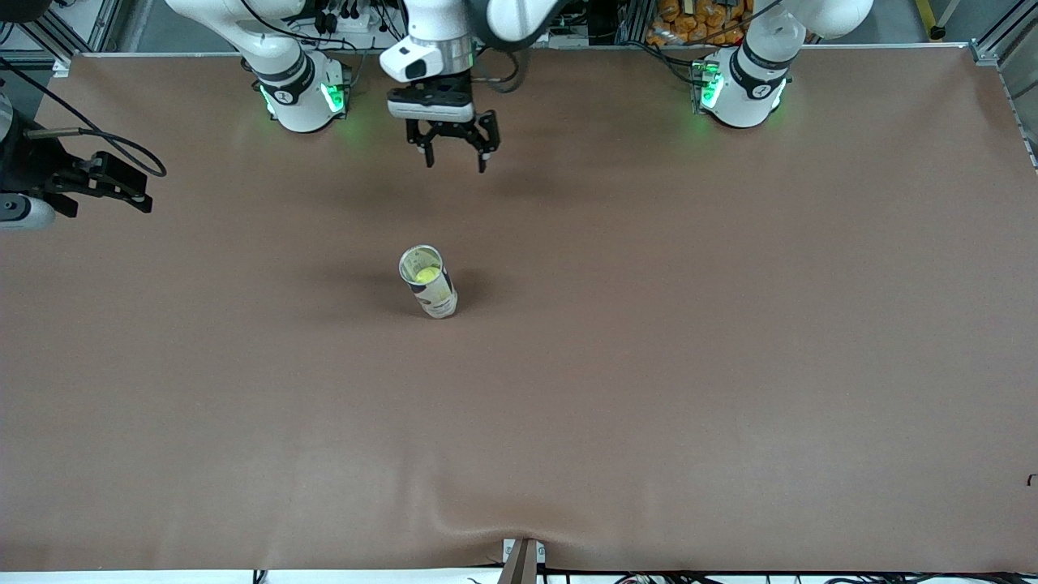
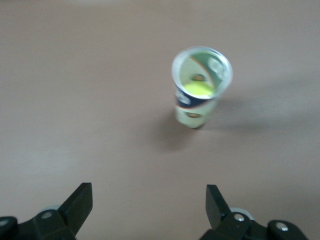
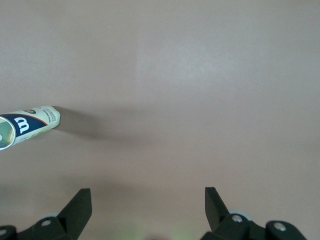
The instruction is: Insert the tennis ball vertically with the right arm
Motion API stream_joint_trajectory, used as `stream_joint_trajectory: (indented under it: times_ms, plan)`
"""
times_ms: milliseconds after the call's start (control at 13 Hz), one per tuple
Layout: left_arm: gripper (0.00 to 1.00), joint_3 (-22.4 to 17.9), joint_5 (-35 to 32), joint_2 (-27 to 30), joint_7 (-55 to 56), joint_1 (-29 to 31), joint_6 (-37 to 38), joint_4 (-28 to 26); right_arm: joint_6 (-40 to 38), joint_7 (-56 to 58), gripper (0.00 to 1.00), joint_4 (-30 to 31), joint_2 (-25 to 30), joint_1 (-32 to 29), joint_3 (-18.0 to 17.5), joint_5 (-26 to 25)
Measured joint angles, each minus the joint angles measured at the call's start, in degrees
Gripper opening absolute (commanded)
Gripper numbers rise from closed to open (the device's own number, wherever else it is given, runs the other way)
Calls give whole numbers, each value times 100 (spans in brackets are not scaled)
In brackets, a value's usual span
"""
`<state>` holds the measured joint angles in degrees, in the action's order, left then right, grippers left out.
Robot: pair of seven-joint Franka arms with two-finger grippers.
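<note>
**Fingers (image 3: 80, 205) wide apart on both grippers, ball (image 1: 425, 274) already down the tube (image 1: 438, 296)**

So the right gripper (image 1: 134, 195) has its fingers fully spread with nothing between them. It hangs over the edge of the table (image 1: 649, 365) at the right arm's end, well apart from the tube. In its own wrist view the tube only just pokes in at the border of the picture, so it's way off to one side of the fingers, not ahead of them.

The left gripper (image 1: 456, 158) is also spread and empty, moving fast over the table between the bases and the tube. It looks to be the closer of the two, with the tube sitting ahead of its fingers in the left wrist view.

The tube stands upright around the middle of the table. Its long axis is vertical and its open mouth faces up. There's a yellow-green ball sitting low inside it, and I can't spot any loose ball on the table.

My take is the insert looks done. If another ball did need to go in, the right arm would have to cross to the tube and come straight down over that open mouth.
</note>
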<state>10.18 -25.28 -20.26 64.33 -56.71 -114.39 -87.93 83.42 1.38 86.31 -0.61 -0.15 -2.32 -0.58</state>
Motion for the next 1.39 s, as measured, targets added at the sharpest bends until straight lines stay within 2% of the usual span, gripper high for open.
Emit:
stream_joint_trajectory:
  times_ms: [154,386,771,1079,1388]
  plan:
    - [100,-11,546,409,-652,463,525,88,-9,0,100,0,-3,0,1,8]
    - [100,-25,1235,819,-1587,1375,859,101,-14,0,100,1,-6,-1,4,18]
    - [100,-43,2484,1175,-3113,3421,1528,104,-27,0,100,-2,-9,-1,4,42]
    - [100,-39,2592,1350,-4925,4878,2349,273,-56,0,100,-2,-9,-2,5,45]
    - [100,-30,2593,1459,-5184,5618,2945,565,-84,0,100,-2,-9,-3,7,46]
